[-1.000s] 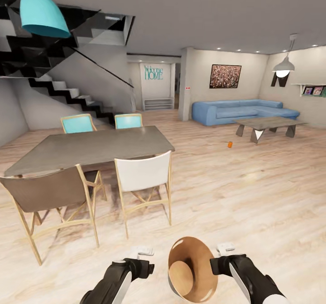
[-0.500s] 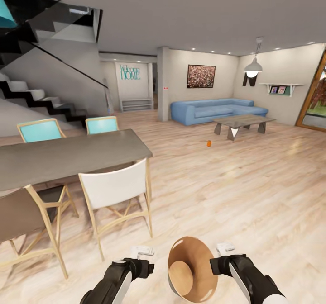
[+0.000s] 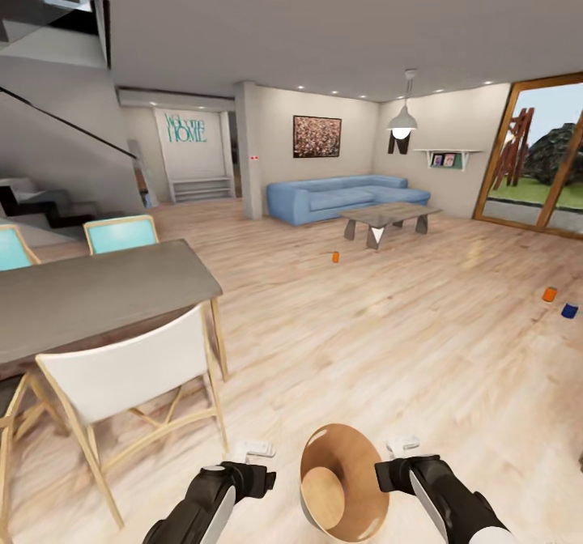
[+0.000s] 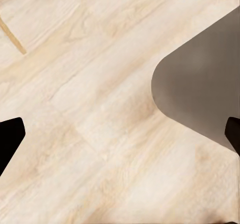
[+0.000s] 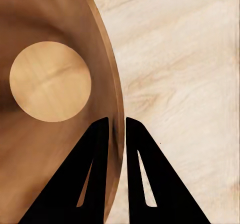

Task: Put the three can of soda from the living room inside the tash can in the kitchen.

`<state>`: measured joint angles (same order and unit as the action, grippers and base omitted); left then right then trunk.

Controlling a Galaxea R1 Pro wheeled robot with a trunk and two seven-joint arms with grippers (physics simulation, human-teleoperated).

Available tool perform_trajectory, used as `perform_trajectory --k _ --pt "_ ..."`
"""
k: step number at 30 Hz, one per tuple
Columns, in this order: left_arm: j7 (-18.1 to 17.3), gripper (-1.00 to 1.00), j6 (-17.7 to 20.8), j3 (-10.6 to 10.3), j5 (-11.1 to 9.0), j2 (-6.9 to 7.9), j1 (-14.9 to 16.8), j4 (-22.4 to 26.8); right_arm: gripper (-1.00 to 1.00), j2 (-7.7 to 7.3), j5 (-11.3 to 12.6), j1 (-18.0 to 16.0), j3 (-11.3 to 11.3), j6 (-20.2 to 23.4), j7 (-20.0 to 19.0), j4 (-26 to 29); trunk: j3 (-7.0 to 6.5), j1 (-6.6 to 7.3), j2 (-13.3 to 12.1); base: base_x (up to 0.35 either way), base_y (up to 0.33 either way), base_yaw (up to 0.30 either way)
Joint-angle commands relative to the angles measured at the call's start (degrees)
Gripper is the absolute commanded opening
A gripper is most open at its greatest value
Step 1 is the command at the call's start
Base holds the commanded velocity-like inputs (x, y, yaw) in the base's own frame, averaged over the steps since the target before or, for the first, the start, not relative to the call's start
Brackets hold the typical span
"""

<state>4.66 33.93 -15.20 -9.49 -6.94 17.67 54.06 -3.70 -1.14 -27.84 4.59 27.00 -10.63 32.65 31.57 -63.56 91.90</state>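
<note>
Open-plan home living room: blue sofa (image 3: 344, 197), dining table (image 3: 97, 293), staircase (image 3: 40, 204), "Welcome HOME" sign (image 3: 185, 128).

Trash can (image 3: 340, 483) low in centre of head view, tilted, mouth toward camera, between left hand (image 3: 253, 450) and right hand (image 3: 402, 447); right hand fingers (image 5: 92, 179) pinch its rim, one inside, one outside. Dining table (image 3: 89, 293) at left, chair (image 3: 121, 374) before it, two chairs behind. Sofa (image 3: 344, 196) far back, low table (image 3: 389, 216) before it. One soda can (image 3: 335, 257) on floor (image 3: 364, 342) near low table; two more cans (image 3: 550, 294) (image 3: 569, 310) on floor at right, just beside each other
</note>
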Motion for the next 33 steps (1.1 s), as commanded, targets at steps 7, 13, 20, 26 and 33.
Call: perform_trajectory --k 7,13,20,26,33 --pt "0.0 1.0 0.0 0.0 0.0 -0.01 0.0 0.0 -1.0 0.01 0.7 0.0 0.8 0.1 -0.4 0.0 -0.01 0.0 0.0 0.31 -0.196 -0.286" --pt "0.0 1.0 -0.1 0.0 0.0 0.0 0.0 0.0 -1.0 0.01 0.7 0.0 1.1 0.1 -0.4 0.0 -0.01 0.0 0.0 0.305 -0.162 -0.286" --pt "0.0 1.0 -0.2 0.0 0.0 0.0 0.0 0.0 -1.0 0.01 0.7 0.0 1.2 0.1 -0.4 0.0 -0.01 0.0 0.0 0.313 -0.117 -0.286" --pt "0.0 1.0 -0.2 0.0 0.0 0.0 0.0 0.0 -1.0 0.01 0.7 0.0 1.2 0.1 -0.4 0.0 -0.01 0.0 0.0 0.324 -0.074 -0.286" --pt "0.0 1.0 -0.2 0.0 0.0 0.0 0.0 0.0 -1.0 0.09 0.7 0.0 1.9 0.0 -0.4 0.0 -0.01 0.0 0.0 0.335 -0.011 -0.247"
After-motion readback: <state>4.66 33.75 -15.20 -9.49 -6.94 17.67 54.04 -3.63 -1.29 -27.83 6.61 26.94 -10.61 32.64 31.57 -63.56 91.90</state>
